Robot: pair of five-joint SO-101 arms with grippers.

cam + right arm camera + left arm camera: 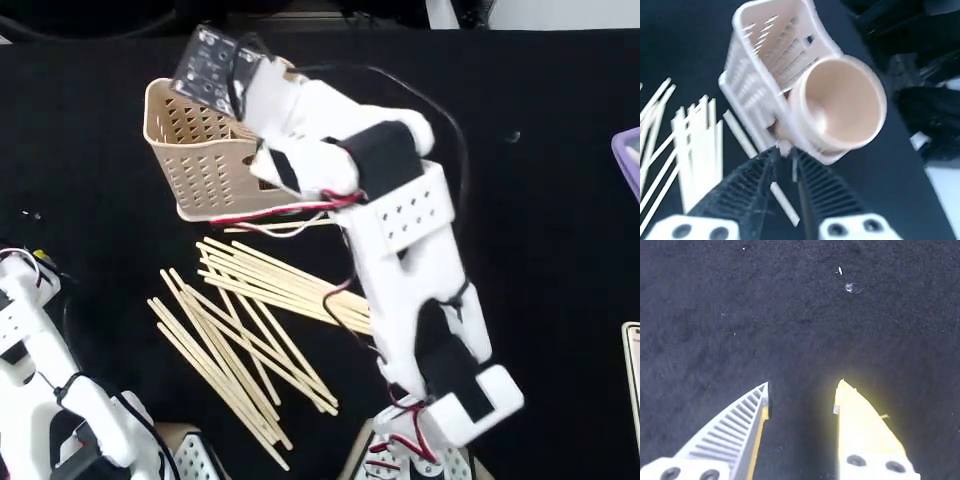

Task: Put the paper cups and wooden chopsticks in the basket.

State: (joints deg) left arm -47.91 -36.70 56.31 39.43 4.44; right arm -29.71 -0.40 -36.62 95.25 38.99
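Sitting at basket (pixel 755 60) rim w/ cup (pixel 840 110) inside, R gripper (pixel 785 150) (almost closed) is needing a slow straight lift-off so nothing's tipping; L gripper (pixel 801 390) is idling open.

Black table (pixel 540 200): basket (pixel 200 170), loose chopsticks (pixel 250 320) beside it.

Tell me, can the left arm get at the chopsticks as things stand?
Probably yes. The left gripper is open over bare table, and the chopsticks lie uncovered near that arm; the right arm crosses only their far side.
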